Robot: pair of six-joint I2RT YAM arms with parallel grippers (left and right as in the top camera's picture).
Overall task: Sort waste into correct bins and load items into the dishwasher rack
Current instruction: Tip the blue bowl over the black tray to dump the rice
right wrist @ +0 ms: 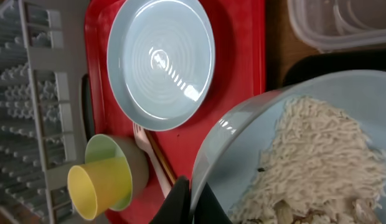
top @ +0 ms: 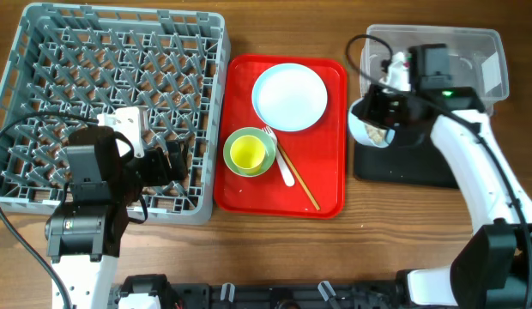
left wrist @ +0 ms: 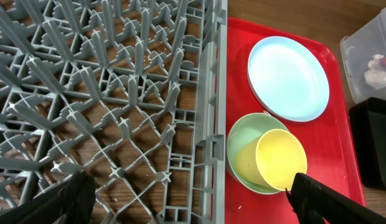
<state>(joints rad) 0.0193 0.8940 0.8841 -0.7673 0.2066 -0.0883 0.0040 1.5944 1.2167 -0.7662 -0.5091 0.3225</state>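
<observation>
Right pincer (right wrist: 192,202) clamped on pale blue-white bowl (right wrist: 243,134) rim — food scraps (right wrist: 311,162) inside; left pincer (left wrist: 192,200) wide, empty, over rack (left wrist: 118,93).

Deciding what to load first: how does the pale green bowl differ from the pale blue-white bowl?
The pale green bowl sits on the red tray; the pale blue-white bowl is gripped at its rim by the right gripper, over the black tray. The green bowl holds the yellow cup; the blue-white bowl holds food scraps. Both are round and pale.
</observation>
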